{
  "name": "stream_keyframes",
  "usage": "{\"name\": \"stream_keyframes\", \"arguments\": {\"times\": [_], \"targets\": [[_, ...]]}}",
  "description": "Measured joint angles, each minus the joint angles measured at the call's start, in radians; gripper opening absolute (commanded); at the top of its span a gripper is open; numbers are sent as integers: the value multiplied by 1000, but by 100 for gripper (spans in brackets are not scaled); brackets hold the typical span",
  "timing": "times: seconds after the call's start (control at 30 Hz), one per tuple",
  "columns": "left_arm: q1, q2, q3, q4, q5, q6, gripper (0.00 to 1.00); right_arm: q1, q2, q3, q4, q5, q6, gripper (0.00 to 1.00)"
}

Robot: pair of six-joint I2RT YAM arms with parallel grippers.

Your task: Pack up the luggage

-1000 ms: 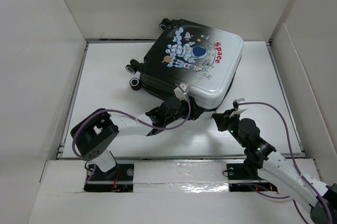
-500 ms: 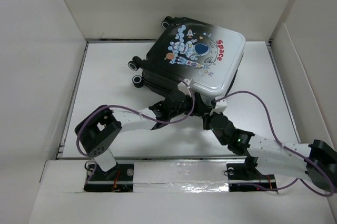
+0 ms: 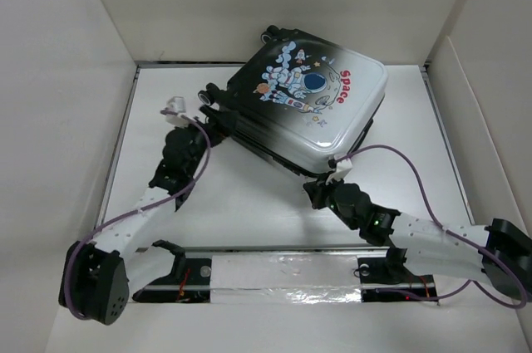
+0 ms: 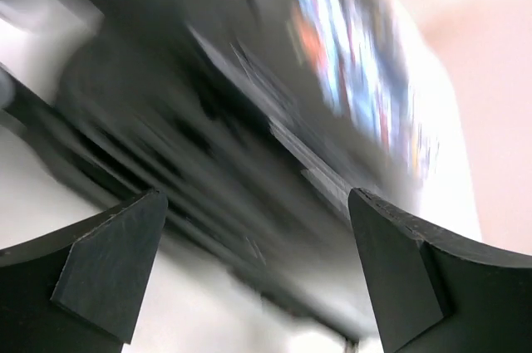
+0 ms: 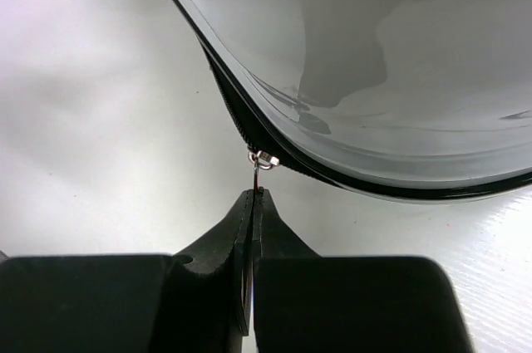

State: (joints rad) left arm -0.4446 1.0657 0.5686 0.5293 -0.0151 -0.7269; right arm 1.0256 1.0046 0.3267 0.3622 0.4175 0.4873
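Note:
The luggage (image 3: 314,97), a small hard-shell suitcase fading from black to white, lies flat at the back of the table with its astronaut print up. In the left wrist view it (image 4: 274,95) is a motion-blurred dark mass. My left gripper (image 3: 204,125) is at its left side, near the black wheels (image 3: 211,92). It (image 4: 258,203) is open, with the suitcase's black edge between and beyond the fingers (image 4: 108,262). My right gripper (image 3: 314,190) is at the near front corner. In the right wrist view it (image 5: 253,197) is shut on the metal zipper pull (image 5: 258,172) hanging from the slider (image 5: 264,159).
White walls (image 3: 66,79) close in the table on the left, back and right. Bare white tabletop (image 3: 249,203) lies between the suitcase and the arm bases. Purple cables (image 3: 391,154) loop over both arms.
My left gripper let go at the suitcase's front edge, opened wide and swung left to the wheel side. The right gripper stayed shut on the zipper pull. The suitcase shifted slightly back.

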Motion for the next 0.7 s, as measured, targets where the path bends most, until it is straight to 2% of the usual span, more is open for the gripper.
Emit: {"name": "stream_keyframes", "arguments": {"times": [0.13,0.27,0.47,0.7], "targets": [[204,-7,8,29,-19,-99,95,-10,-28,-16,2,-29,0,0],[310,161,132,-19,16,-155,98,-21,-55,-32,5,-55,-1,0],[329,429,397,-90,112,-166,99,-26,-92,-47,4,-77,-7,0],[334,560,485,-99,195,-197,97,-32,-95,-48,4,-96,-12,0]]}}
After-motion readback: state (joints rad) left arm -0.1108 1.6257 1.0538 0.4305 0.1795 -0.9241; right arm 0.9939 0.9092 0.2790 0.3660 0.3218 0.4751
